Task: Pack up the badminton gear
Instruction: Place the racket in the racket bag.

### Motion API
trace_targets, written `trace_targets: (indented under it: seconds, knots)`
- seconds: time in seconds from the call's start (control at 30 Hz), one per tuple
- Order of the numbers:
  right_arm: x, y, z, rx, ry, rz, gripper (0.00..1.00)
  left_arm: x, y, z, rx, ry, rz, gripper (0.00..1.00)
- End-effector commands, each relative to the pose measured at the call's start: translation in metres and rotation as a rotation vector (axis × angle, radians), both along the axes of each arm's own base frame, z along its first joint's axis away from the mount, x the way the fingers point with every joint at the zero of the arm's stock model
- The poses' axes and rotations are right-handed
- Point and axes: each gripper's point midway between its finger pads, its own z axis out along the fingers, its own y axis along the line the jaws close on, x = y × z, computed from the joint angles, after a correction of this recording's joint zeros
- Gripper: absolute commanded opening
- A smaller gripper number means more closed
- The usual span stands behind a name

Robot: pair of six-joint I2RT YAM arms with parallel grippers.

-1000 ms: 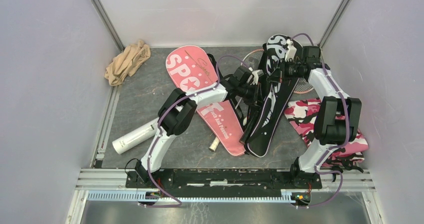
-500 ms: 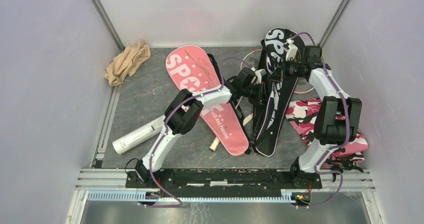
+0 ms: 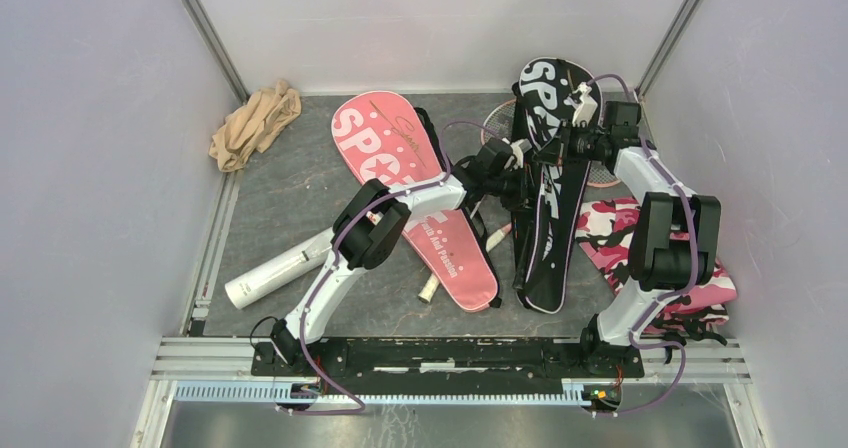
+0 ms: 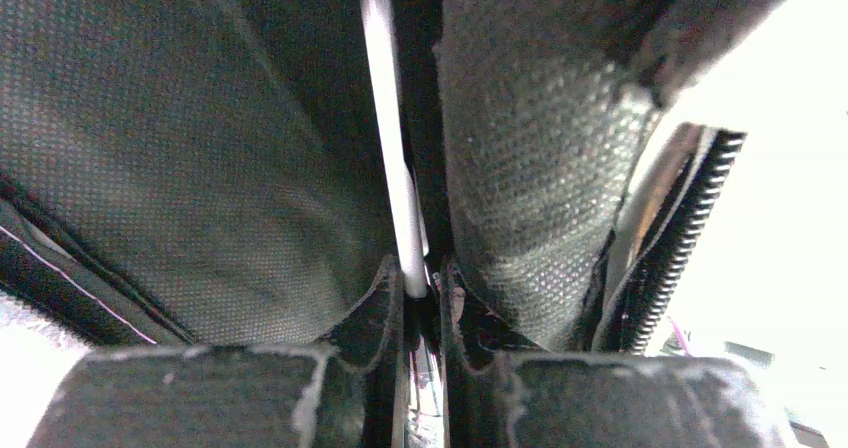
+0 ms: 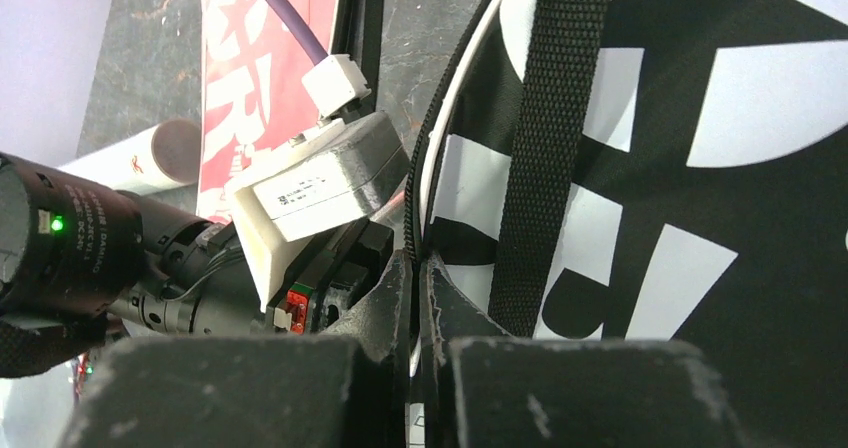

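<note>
The black bag (image 3: 548, 183) lettered SPORT hangs tilted over the mat, its zip edge (image 5: 420, 183) pinched by my shut right gripper (image 5: 417, 258), which sits near the bag's upper half (image 3: 562, 148). My left gripper (image 4: 422, 273) reaches inside the bag's mesh lining (image 4: 200, 168) and is shut on the dark fabric. From above the left gripper (image 3: 520, 183) is at the bag's left edge, with a white handle (image 3: 497, 234) just below it. The pink bag (image 3: 400, 183) lies flat to the left, and the long white tube (image 3: 275, 276) lies near the front left.
A beige cloth (image 3: 255, 123) is bunched in the back left corner. Pink camouflage cloth (image 3: 640, 238) lies under the right arm. Racket heads (image 3: 503, 118) poke out behind the black bag. Another white handle (image 3: 430, 288) sticks out beside the pink bag. Walls close in on both sides.
The black bag has swung more upright, its lower end shifting right. The left arm has pushed farther right into it, and the white handle below it has come into sight.
</note>
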Motion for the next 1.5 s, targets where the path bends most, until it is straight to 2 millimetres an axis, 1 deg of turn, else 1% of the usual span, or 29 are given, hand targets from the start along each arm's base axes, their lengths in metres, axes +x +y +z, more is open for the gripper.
trace_targets:
  seconds: [0.0, 0.1, 0.23, 0.33, 0.4, 0.63, 0.8, 0.9, 1.03, 1.13, 1.2, 1.23, 1.27, 1.37, 1.47]
  knots:
    - [-0.008, 0.017, 0.036, 0.108, -0.016, -0.009, 0.0, 0.025, -0.02, 0.063, -0.2, -0.112, 0.054, 0.02]
    - [-0.003, 0.017, 0.041, 0.13, -0.013, -0.045, 0.0, 0.022, -0.019, 0.06, -0.201, -0.096, 0.052, 0.03]
    - [0.002, 0.016, 0.047, 0.153, -0.019, -0.081, 0.0, 0.019, -0.02, 0.061, -0.214, -0.079, 0.054, 0.1]
    - [0.001, 0.015, 0.048, 0.168, -0.021, -0.113, 0.0, 0.018, -0.022, 0.062, -0.225, -0.065, 0.059, 0.17]
    - [0.001, 0.015, 0.046, 0.176, -0.016, -0.13, 0.0, 0.016, -0.024, 0.066, -0.25, -0.043, 0.058, 0.18]
    - [-0.005, 0.013, 0.035, 0.177, 0.001, -0.166, 0.0, 0.008, -0.03, 0.076, -0.332, 0.036, 0.038, 0.18]
    - [-0.013, 0.015, 0.026, 0.186, 0.035, -0.163, 0.0, 0.012, -0.034, 0.073, -0.346, 0.027, 0.039, 0.2]
    - [-0.017, 0.016, 0.023, 0.19, 0.048, -0.164, 0.0, 0.015, -0.038, 0.07, -0.364, 0.03, 0.041, 0.25]
    - [-0.016, 0.015, 0.026, 0.184, 0.02, -0.168, 0.0, 0.015, -0.042, 0.071, -0.394, 0.053, 0.049, 0.28]
    - [-0.009, 0.011, 0.032, 0.164, -0.002, -0.185, 0.0, 0.006, -0.044, 0.068, -0.383, 0.047, 0.035, 0.35]
    - [-0.003, 0.008, 0.039, 0.159, -0.025, -0.194, 0.0, -0.001, -0.045, 0.061, -0.368, 0.046, 0.025, 0.38]
    - [0.001, 0.005, 0.043, 0.158, -0.034, -0.201, 0.0, -0.003, -0.044, 0.059, -0.361, 0.045, 0.022, 0.39]
    - [0.0, 0.003, 0.041, 0.152, -0.016, -0.211, 0.0, -0.004, -0.043, 0.054, -0.352, 0.046, 0.023, 0.4]
    - [0.007, -0.007, 0.047, 0.146, -0.028, -0.234, 0.0, -0.005, -0.039, 0.045, -0.312, 0.035, 0.018, 0.43]
    - [0.011, -0.018, 0.051, 0.14, -0.039, -0.253, 0.0, -0.008, -0.034, 0.042, -0.259, -0.008, -0.006, 0.47]
